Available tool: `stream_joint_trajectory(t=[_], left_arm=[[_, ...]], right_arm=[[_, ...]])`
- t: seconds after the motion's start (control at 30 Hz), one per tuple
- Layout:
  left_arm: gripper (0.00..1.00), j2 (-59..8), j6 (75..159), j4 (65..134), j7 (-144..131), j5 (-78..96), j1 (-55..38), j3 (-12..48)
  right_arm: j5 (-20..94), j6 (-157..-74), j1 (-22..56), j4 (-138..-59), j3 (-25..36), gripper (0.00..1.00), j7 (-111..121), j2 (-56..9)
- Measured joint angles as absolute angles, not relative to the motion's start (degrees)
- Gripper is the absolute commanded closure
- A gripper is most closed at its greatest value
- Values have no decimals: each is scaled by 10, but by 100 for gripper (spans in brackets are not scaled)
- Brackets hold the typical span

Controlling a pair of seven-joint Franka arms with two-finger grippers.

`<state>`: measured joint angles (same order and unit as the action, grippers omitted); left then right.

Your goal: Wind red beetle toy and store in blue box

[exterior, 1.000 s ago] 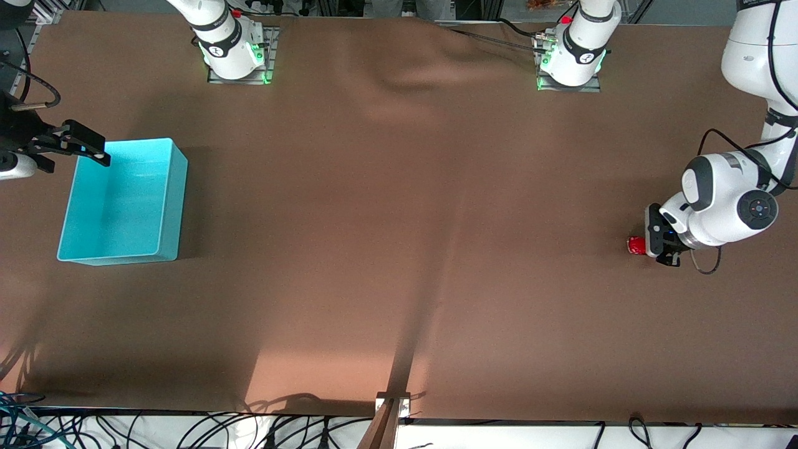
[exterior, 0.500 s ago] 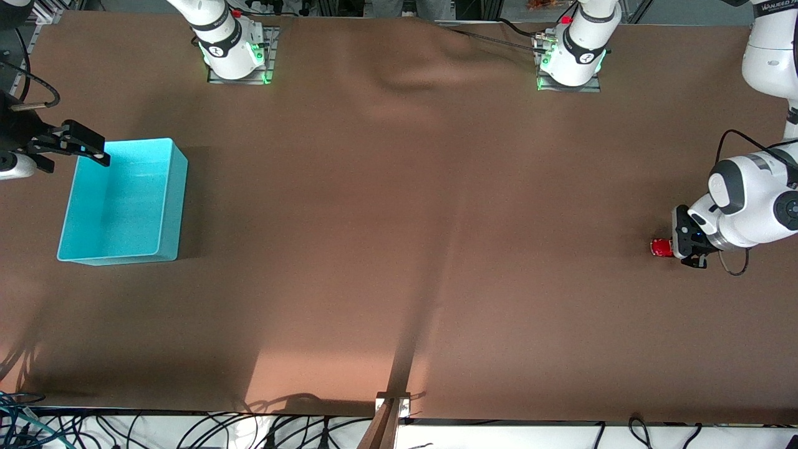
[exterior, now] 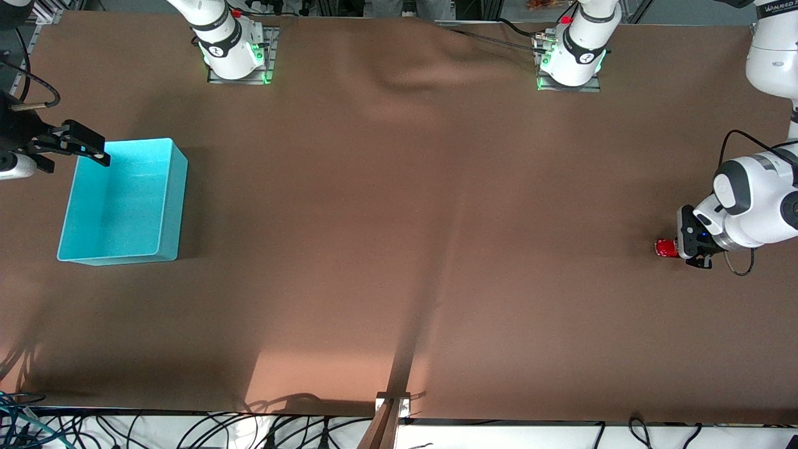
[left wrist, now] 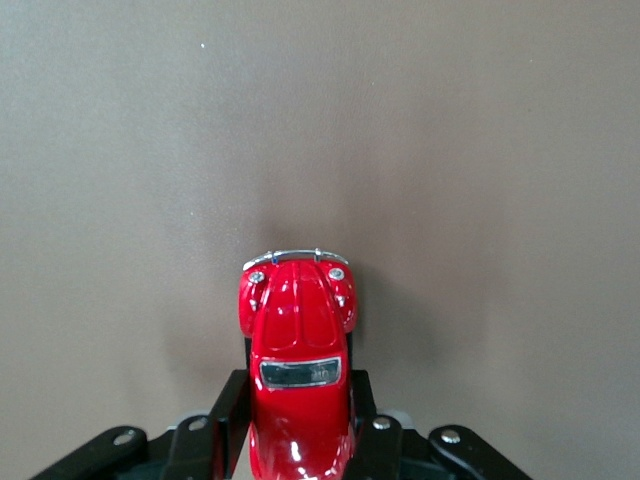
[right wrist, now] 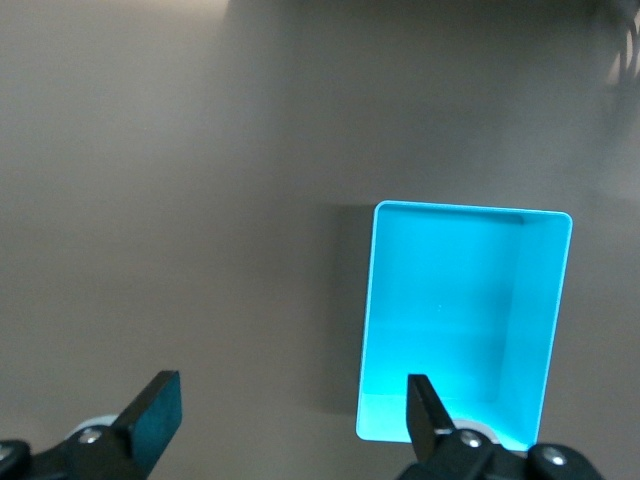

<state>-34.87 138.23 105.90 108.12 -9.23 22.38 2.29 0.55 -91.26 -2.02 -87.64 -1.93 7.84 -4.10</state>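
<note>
Dragged back toward its end of the table, my left tool [exterior: 678, 249] clamps the red beetle toy [exterior: 666, 248], nose aimed at the blue box [exterior: 176, 163] where my right tool [exterior: 73, 148] waits wide open.

**Beetle dragged toward the left arm's end**

We see the left gripper [exterior: 676, 248], clamped on the beetle [exterior: 666, 248], pulled back along the table with it toward the left arm's end. The move was large at first, then only slight over the last half second. The left arm's upper links have swung the same way.
</note>
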Motion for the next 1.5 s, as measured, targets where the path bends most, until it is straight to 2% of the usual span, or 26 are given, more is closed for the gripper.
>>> stream_joint_trajectory(t=[0.03, 0.07, 0.33, 0.47, 1.1, 1.5], left_arm=[[12, -349, 1382, 1058, 1082, -92, 224, 23], [0, -349, 1382, 1058, 1082, -92, 224, 23], [0, -380, 1402, 1044, 1085, -93, 227, 23], [0, -384, 1370, 1007, 1085, -93, 225, 26], [0, -384, 1339, 974, 1085, -93, 222, 31], [0, -373, 1226, 869, 1083, -87, 222, 50]], right_arm=[[6, -913, -20, -876, -19, 0, 78, -41], [6, -913, -20, -876, -19, 0, 78, -41], [6, -912, -20, -876, -19, 0, 78, -41], [6, -912, -20, -876, -20, 0, 78, -41], [6, -912, -20, -876, -20, 0, 78, -41], [6, -912, -20, -876, -20, 0, 78, -41]])
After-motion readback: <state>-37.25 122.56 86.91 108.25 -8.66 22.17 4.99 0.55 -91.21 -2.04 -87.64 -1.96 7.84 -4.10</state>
